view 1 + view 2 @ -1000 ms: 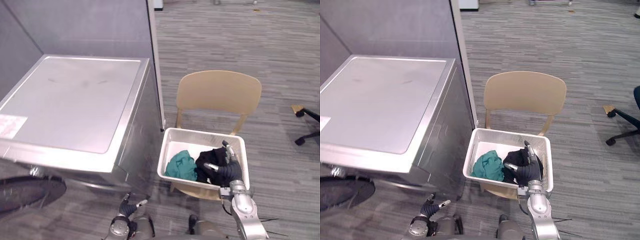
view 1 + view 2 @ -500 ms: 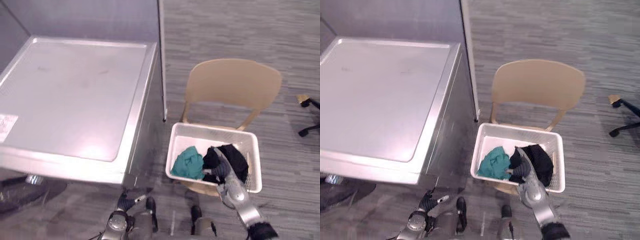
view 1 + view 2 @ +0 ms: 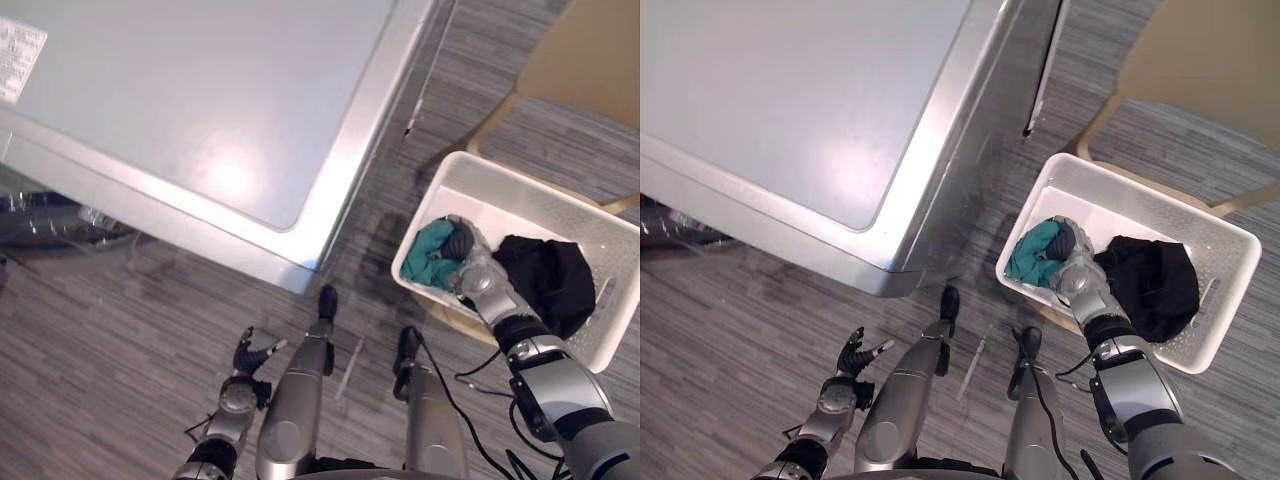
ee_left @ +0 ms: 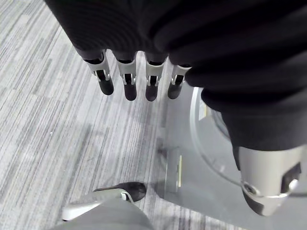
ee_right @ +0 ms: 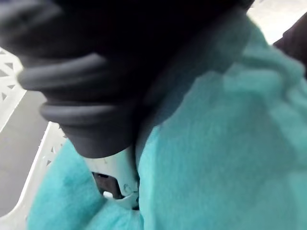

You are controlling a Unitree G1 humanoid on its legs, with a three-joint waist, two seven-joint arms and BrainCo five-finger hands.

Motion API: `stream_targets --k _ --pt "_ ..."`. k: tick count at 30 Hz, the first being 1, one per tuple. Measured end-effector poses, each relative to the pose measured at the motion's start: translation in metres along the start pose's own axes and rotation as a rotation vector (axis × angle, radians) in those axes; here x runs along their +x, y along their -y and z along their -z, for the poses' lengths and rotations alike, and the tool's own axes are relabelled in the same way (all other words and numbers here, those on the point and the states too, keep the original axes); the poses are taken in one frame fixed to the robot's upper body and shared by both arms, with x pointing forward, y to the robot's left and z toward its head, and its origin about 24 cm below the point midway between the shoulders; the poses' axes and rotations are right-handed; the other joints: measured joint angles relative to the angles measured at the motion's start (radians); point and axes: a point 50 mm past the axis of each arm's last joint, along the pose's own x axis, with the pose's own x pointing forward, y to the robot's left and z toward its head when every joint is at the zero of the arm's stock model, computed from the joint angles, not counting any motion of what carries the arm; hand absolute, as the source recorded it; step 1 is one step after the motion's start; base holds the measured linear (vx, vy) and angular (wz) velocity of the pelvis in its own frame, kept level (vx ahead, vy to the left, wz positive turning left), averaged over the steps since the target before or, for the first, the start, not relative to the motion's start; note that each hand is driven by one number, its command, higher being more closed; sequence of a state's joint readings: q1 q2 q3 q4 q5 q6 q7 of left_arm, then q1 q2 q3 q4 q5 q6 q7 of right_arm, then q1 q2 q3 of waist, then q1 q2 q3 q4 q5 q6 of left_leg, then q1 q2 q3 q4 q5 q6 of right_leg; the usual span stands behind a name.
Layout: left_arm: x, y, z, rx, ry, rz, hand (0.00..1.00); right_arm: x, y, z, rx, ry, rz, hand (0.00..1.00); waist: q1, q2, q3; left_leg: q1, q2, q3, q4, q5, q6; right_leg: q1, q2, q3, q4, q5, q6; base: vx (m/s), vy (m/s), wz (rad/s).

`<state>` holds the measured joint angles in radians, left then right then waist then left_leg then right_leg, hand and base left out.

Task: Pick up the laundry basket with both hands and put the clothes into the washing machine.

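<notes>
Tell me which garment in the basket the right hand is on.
The teal garment, at the end of the basket nearer the washing machine: the right hand rests in it. The black garment lies further along, beside the wrist.

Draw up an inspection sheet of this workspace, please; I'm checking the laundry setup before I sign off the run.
surface: grey striped carpet.
job's things: white laundry basket holding a teal cloth and a black cloth; silver washing machine beside it.
clutter: nothing seen.
hands: right hand in the basket, on the teal cloth; left hand open over the carpet, holding nothing.
cables: black cables by the right arm, over the carpet beside the basket.
surroundings: tan chair under the basket.
</notes>
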<state>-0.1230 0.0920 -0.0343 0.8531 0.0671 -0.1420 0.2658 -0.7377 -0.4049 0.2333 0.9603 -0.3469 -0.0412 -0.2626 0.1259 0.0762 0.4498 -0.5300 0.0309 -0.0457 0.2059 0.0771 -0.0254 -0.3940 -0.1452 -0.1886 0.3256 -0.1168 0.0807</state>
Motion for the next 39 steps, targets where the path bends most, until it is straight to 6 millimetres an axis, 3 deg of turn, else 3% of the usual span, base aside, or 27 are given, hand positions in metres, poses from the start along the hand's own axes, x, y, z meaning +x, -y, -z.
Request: stream_targets --k 6,12,14,16,19,22,25,30,31,32,34,36,37,38,39 --pt "0.001 0.01 -0.012 -0.07 0.029 0.008 0.0 -0.008 0.011 -0.019 0.193 0.086 0.109 1.0 -0.004 -0.019 0.011 0.003 -0.002 -0.008 0.0 0.008 -0.008 -0.005 -0.011 -0.013 0.037 -0.027 -0.006 0.03 -0.022 0.09" --pt "0.0 0.008 -0.011 -0.072 0.025 0.005 0.0 -0.046 0.019 -0.026 0.384 0.191 0.232 1.0 -0.014 -0.056 0.029 0.107 0.002 -0.005 -0.035 0.007 -0.009 0.088 -0.007 -0.012 0.017 -0.033 -0.011 0.05 -0.031 -0.01" --pt "-0.003 0.004 -0.002 -0.062 0.0 0.0 0.0 -0.065 0.017 -0.029 0.44 0.238 0.251 1.0 -0.034 -0.072 0.023 0.148 0.002 -0.002 -0.057 0.007 -0.009 0.128 -0.005 -0.012 -0.005 -0.033 -0.011 0.03 -0.002 -0.04" --pt "-0.008 -0.007 0.015 -0.061 -0.052 -0.033 0.0 -0.09 0.011 -0.033 0.542 0.281 0.267 1.0 -0.056 -0.111 -0.006 0.196 0.003 0.018 -0.094 0.007 -0.009 0.165 0.002 0.002 -0.037 -0.034 -0.009 0.04 -0.003 -0.16" --pt "-0.015 -0.018 0.036 -0.032 -0.125 -0.051 0.0 -0.119 0.008 -0.031 0.689 0.3 0.277 1.0 -0.07 -0.15 -0.069 0.258 0.004 0.036 -0.143 0.009 -0.011 0.213 0.006 0.018 -0.08 -0.028 -0.002 0.08 -0.007 -0.19" --pt "-0.026 -0.023 0.059 -0.032 -0.2 -0.055 0.0 -0.133 0.01 -0.042 0.829 0.377 0.251 1.0 -0.085 -0.169 -0.136 0.33 0.003 0.071 -0.181 0.009 -0.011 0.273 0.007 0.047 -0.133 -0.013 0.005 0.12 0.003 -0.32" --pt "-0.033 -0.024 0.073 -0.02 -0.253 -0.04 0.0 -0.14 0.018 -0.061 0.954 0.509 0.226 1.0 -0.086 -0.166 -0.187 0.397 0.005 0.119 -0.207 0.008 -0.011 0.316 0.008 0.097 -0.177 0.016 0.01 0.08 0.004 -0.51" --pt "-0.035 -0.024 0.077 -0.023 -0.269 -0.038 0.0 -0.14 0.012 -0.08 1.038 0.572 0.15 1.0 -0.094 -0.154 -0.188 0.428 0.017 0.124 -0.153 -0.022 0.002 0.321 0.012 0.141 -0.087 0.016 0.012 -0.03 0.014 -0.16" --pt "-0.035 -0.024 0.078 -0.029 -0.278 -0.042 0.0 -0.141 0.013 -0.081 1.053 0.58 0.149 1.0 -0.097 -0.146 -0.187 0.419 0.024 0.1 -0.132 -0.033 0.012 0.309 0.016 0.165 0.013 -0.023 0.019 -0.1 -0.017 0.88" --pt "-0.036 -0.026 0.08 -0.041 -0.286 -0.053 0.0 -0.144 0.017 -0.085 1.066 0.604 0.159 1.0 -0.107 -0.145 -0.187 0.416 0.013 0.053 -0.111 -0.039 0.02 0.284 0.01 0.195 0.216 -0.089 0.025 -0.07 -0.039 1.06" --pt "-0.035 -0.028 0.08 -0.046 -0.287 -0.065 0.0 -0.15 0.028 -0.093 1.08 0.682 0.19 1.0 -0.109 -0.148 -0.2 0.369 -0.022 -0.031 -0.059 -0.039 0.019 0.289 0.003 0.259 0.421 -0.131 0.071 -0.06 -0.15 1.33" --pt "-0.035 -0.032 0.08 -0.064 -0.289 -0.095 0.0 -0.153 0.037 -0.107 1.095 0.767 0.203 1.0 -0.1 -0.154 -0.217 0.3 -0.054 -0.102 -0.003 -0.035 -0.004 0.333 0.02 0.338 0.417 -0.145 0.058 -0.17 -0.252 1.27" --pt "-0.035 -0.032 0.08 -0.075 -0.289 -0.11 0.0 -0.152 0.04 -0.115 1.103 0.805 0.2 1.0 -0.077 -0.144 -0.226 0.253 -0.056 -0.135 0.024 -0.02 -0.026 0.367 0.046 0.359 0.344 -0.215 0.03 -0.24 -0.274 0.99" --pt "-0.035 -0.029 0.079 -0.088 -0.286 -0.111 0.0 -0.151 0.042 -0.117 1.103 0.816 0.203 1.0 -0.067 -0.132 -0.232 0.227 -0.052 -0.156 0.033 -0.006 -0.044 0.383 0.059 0.344 0.302 -0.246 0.005 -0.31 -0.289 0.79" --pt "-0.037 -0.02 0.078 -0.12 -0.284 -0.101 0.0 -0.15 0.044 -0.12 1.102 0.828 0.204 1.0 -0.055 -0.106 -0.246 0.18 -0.044 -0.206 0.041 0.02 -0.059 0.406 0.08 0.292 0.213 -0.296 -0.032 -0.27 -0.236 0.88"
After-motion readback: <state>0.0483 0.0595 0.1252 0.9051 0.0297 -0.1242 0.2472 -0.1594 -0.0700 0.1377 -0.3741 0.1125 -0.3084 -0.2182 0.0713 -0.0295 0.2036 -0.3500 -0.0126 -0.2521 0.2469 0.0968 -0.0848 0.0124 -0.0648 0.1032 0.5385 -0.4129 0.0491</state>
